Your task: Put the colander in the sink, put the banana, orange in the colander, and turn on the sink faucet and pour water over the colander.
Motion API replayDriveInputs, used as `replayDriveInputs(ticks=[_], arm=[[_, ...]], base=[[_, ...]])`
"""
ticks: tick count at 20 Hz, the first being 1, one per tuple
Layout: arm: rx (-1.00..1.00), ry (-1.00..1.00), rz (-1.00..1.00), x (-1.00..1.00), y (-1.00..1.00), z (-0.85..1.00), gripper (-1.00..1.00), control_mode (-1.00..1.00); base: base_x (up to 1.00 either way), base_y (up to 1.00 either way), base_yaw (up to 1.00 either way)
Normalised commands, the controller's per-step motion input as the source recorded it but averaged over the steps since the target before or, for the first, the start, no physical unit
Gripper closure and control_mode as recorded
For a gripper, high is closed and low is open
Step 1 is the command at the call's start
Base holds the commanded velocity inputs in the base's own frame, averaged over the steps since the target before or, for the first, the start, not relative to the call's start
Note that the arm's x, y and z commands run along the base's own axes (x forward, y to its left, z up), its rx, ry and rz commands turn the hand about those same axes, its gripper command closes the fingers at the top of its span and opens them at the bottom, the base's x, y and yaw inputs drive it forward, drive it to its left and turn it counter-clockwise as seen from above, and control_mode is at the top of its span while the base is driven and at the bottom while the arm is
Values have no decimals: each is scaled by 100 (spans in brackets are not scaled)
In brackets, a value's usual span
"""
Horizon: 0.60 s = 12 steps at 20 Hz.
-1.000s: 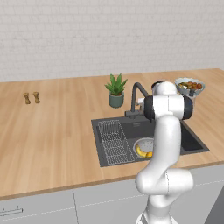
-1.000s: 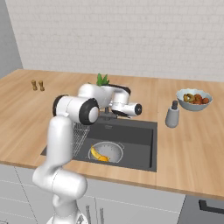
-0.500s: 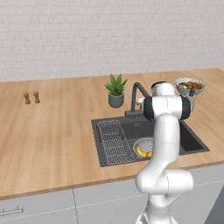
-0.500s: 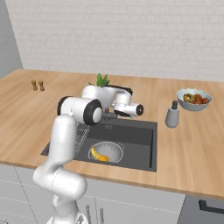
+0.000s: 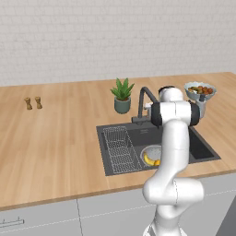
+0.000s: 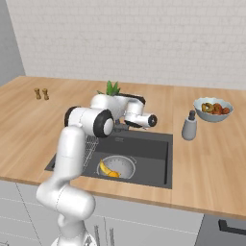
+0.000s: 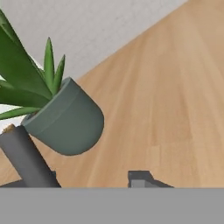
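Note:
The silver colander (image 5: 150, 152) (image 6: 117, 166) sits in the dark sink (image 5: 198, 145) (image 6: 153, 158). It holds the yellow banana (image 5: 148, 160) (image 6: 106, 169) and the orange (image 5: 157, 162) (image 6: 114, 174). The dark faucet (image 5: 142, 99) rises at the sink's back edge, and its pipe (image 7: 24, 159) fills the lower left of the hand view. My gripper (image 7: 94, 181) is level with the faucet and points past the potted plant. Its fingertips (image 7: 140, 178) stand apart with nothing between them. I see no water at the spout.
A potted plant (image 5: 122, 97) (image 7: 65, 122) stands just behind the faucet. A soap dispenser (image 6: 189, 126) and a white fruit bowl (image 5: 200, 90) (image 6: 213, 108) are right of the sink. Two small shakers (image 5: 33, 103) stand far left. A wire rack (image 5: 117, 147) fills the sink's left part.
The arm has edged slightly toward the faucet. The colander and the fruit have not moved.

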Motion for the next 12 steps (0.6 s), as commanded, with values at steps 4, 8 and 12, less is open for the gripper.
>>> replayDriveInputs(ticks=[4,8,12], arm=[[0,0,-10,0,-99,-16,100,-100],[0,1,-11,0,-100,-19,100,-100],[0,4,-12,0,-100,-26,100,-100]], base=[[0,0,0],[0,0,0],[0,0,0]])
